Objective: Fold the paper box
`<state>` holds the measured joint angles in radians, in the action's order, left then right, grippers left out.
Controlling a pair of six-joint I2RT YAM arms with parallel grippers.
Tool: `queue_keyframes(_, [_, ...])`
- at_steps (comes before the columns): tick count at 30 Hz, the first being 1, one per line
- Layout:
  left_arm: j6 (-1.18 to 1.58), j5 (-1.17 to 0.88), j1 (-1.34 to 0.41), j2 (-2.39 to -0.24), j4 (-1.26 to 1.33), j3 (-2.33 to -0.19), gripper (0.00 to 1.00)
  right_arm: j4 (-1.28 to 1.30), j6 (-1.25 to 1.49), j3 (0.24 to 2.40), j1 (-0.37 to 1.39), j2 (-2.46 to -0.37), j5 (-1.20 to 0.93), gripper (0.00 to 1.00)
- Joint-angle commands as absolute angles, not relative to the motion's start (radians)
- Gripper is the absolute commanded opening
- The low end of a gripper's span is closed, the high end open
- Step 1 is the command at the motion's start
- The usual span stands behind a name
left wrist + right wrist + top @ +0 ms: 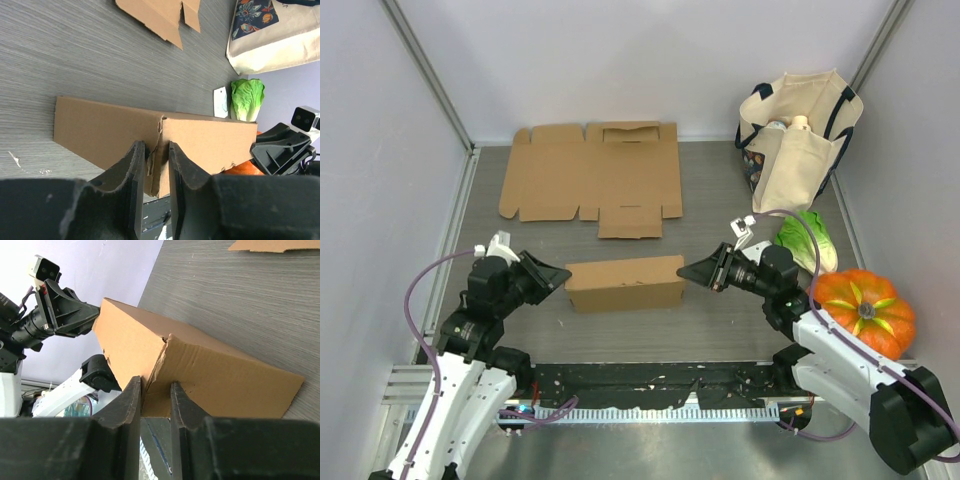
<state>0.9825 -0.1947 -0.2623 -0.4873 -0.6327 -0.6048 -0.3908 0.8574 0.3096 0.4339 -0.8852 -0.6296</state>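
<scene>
left gripper (564, 275) clamped on folded box (624, 284) end | right gripper (683, 272) clamped on other end | flat cardboard (590, 175) behind | tote bag (800, 145), lettuce (808, 238), pumpkin (865, 312) right

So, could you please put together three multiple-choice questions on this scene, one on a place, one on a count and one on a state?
1. Where is the pumpkin?
A. in the far left corner
B. on the right of the table, near the lettuce
C. at the left edge

2. How many cardboard pieces lie on the table?
A. one
B. two
C. four

3. What state is the cardboard sheet at the back in?
A. lying flat, unfolded
B. rolled up
C. standing upright

Answers: 1 B, it sits by the right edge beside the lettuce; 2 B, the flat sheet and the folded box; 3 A, its flaps lie spread out.
</scene>
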Motion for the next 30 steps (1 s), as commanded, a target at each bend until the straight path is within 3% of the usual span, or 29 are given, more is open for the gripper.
queue_keyframes(1, [0.950,-0.209,-0.268,-0.502,-0.750,-0.592,0.15,-0.246,0.779,0.297,0.451,-0.876,-0.704,0.11])
queue_keyframes(6, [0.969,-0.331,-0.270,-0.538,-0.574,-0.557,0.19,-0.043,0.628,0.493,0.451,-0.847,-0.652,0.21])
queue_keyframes(14, [0.960,-0.505,-0.270,-0.822,-0.284,-0.697,0.18,-0.104,0.578,0.650,0.451,-0.989,-0.649,0.22])
queue_keyframes(18, [0.919,-0.577,-0.278,-0.948,-0.264,-0.868,0.15,-0.040,0.500,0.808,0.453,-1.058,-0.621,0.22])
queue_keyframes(22, [0.882,-0.534,-0.279,-0.924,-0.325,-0.893,0.16,0.058,0.448,0.830,0.453,-1.052,-0.603,0.25])
queue_keyframes(23, [0.873,-0.520,-0.279,-0.905,-0.389,-0.853,0.25,0.070,0.462,0.807,0.453,-1.039,-0.603,0.30])
queue_keyframes(25, [0.832,-0.473,-0.278,-0.818,-0.551,-0.812,0.40,0.141,0.485,0.720,0.451,-0.979,-0.592,0.49])
queue_keyframes(26, [0.813,-0.451,-0.278,-0.775,-0.622,-0.798,0.57,0.187,0.497,0.671,0.451,-0.948,-0.586,0.55])
queue_keyframes(27, [0.793,-0.424,-0.278,-0.729,-0.693,-0.801,0.66,0.274,0.508,0.648,0.453,-0.913,-0.566,0.74])
queue_keyframes(28, [0.760,-0.331,-0.276,-0.622,-0.827,-0.811,0.82,0.316,0.521,0.629,0.449,-0.843,-0.546,0.84])
queue_keyframes(29, [0.741,-0.293,-0.276,-0.580,-0.881,-0.849,0.99,0.360,0.532,0.617,0.449,-0.824,-0.513,0.86])
queue_keyframes(30, [0.733,-0.254,-0.276,-0.543,-0.931,-0.876,1.00,0.424,0.551,0.621,0.451,-0.815,-0.502,0.87])
